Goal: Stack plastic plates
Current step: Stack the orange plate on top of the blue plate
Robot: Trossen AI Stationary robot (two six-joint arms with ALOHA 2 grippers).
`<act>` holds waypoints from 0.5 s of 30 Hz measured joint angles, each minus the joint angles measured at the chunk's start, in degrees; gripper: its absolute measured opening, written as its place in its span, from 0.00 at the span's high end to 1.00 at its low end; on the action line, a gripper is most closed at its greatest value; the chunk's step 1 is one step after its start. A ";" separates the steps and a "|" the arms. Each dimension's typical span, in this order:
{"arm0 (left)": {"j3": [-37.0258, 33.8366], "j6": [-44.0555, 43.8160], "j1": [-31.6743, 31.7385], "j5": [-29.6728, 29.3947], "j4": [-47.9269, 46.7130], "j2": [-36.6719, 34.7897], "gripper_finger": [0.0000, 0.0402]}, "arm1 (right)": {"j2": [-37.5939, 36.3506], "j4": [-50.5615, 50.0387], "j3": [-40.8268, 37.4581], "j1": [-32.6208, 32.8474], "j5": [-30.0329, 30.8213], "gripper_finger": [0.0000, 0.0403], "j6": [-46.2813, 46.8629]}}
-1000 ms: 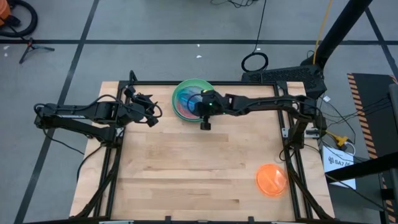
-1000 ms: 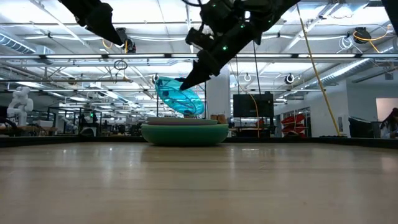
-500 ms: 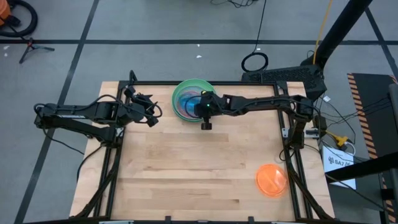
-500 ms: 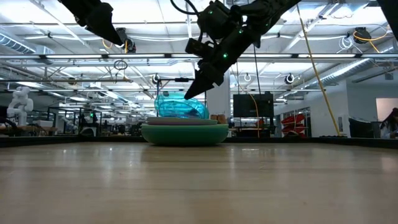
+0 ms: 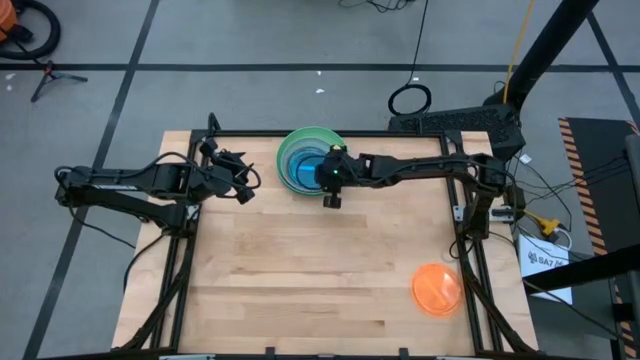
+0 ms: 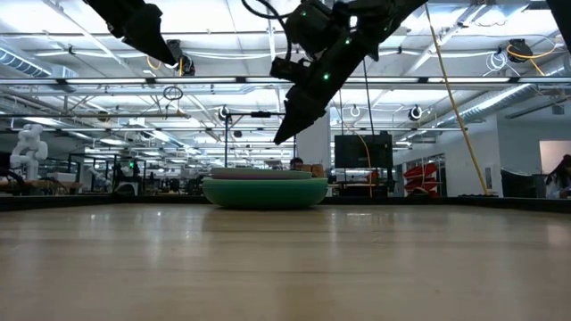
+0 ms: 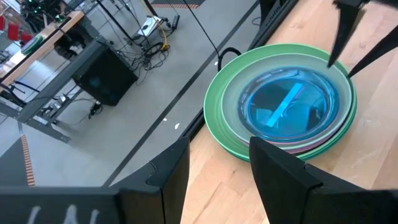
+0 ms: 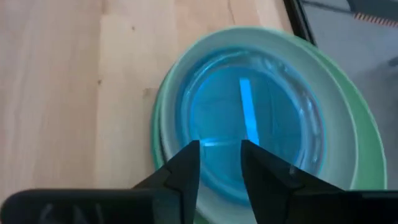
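From left to right we see the left gripper [image 5: 243,180] waiting, fingers parted and empty, then the blue plate [image 5: 303,166] atop the stack [image 5: 286,150], right gripper [image 5: 320,172] slightly parted above, and an orange plate [image 5: 437,289] apart.

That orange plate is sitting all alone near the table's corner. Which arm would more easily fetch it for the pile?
Probably the right. The orange plate lies on the right arm's side of the table. The right gripper hangs open over the stack, with the blue plate lying on top. The left gripper waits on the far side.
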 joint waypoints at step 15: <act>0.00 1.02 -0.01 -0.02 0.17 -0.02 0.57 | -8.10 -15.61 -0.02 6.27 -3.19 0.74 25.39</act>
